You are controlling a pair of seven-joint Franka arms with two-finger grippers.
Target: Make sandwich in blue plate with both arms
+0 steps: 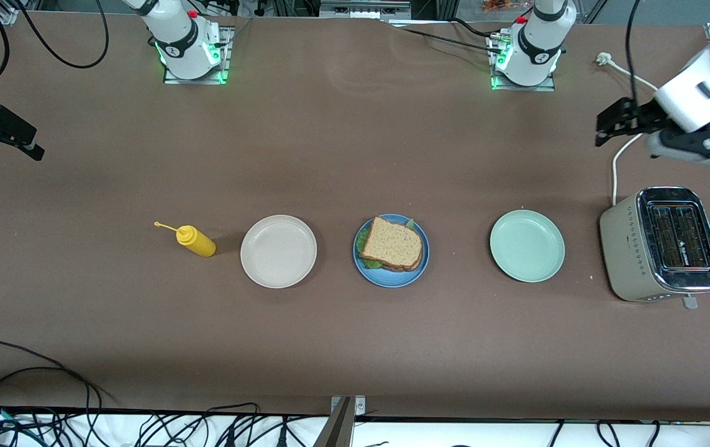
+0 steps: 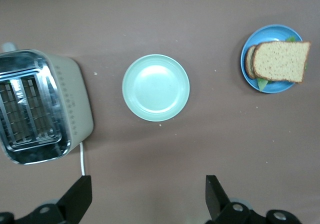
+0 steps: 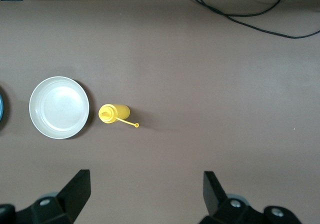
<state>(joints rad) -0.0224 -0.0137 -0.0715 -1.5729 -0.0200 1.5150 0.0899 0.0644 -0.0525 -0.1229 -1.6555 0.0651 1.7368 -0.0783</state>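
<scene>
The sandwich [image 1: 393, 243] lies on the blue plate [image 1: 392, 280] in the middle of the table: two brown bread slices stacked slightly askew, with green lettuce [image 1: 366, 249] peeking out at the edges. It also shows in the left wrist view [image 2: 280, 60] on the plate [image 2: 272, 88]. My left gripper [image 1: 606, 130] is open and empty, up over the toaster's white cord at the left arm's end; its jaws [image 2: 148, 194] stand wide apart. My right gripper [image 1: 10, 154] is open and empty over bare table at the right arm's end, shown wide apart in its wrist view [image 3: 146, 191].
A beige-white plate [image 1: 278, 251] and a yellow squeeze bottle [image 1: 196, 241] lie toward the right arm's end. A mint-green plate [image 1: 527, 245] and a toaster [image 1: 662, 244] stand toward the left arm's end. Black cables [image 1: 31, 372] trail along the table edge nearest the front camera.
</scene>
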